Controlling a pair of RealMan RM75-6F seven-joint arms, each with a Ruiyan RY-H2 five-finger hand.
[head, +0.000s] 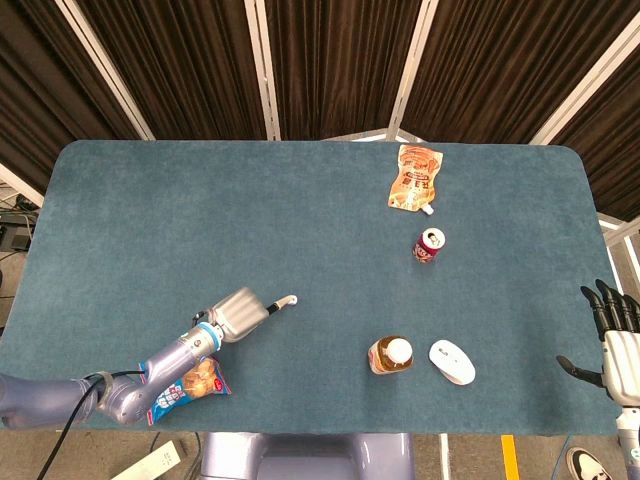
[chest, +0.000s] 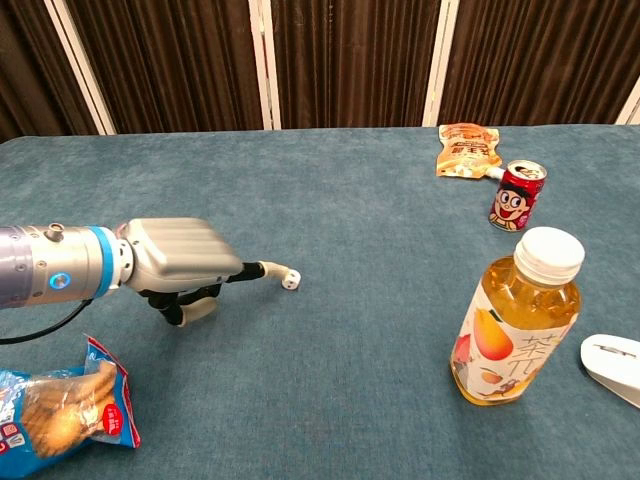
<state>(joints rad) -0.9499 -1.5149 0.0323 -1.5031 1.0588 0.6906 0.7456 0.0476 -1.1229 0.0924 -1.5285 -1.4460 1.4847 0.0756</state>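
My left hand (chest: 175, 262) hovers low over the blue table (chest: 350, 200), most fingers curled under and one stretched out to the right. That fingertip touches a small white die (chest: 291, 281) lying on the cloth. From the head view the left hand (head: 235, 315) sits near the front left, with the die (head: 292, 298) just at its fingertip. My right hand (head: 615, 335) hovers over the table's right edge with its fingers spread, holding nothing.
A juice bottle (chest: 515, 320) stands front right beside a white mouse (chest: 612, 365). Further back are a red can (chest: 516, 196) and an orange pouch (chest: 467, 150). A blue snack bag (chest: 55, 420) lies under my left forearm at the front edge.
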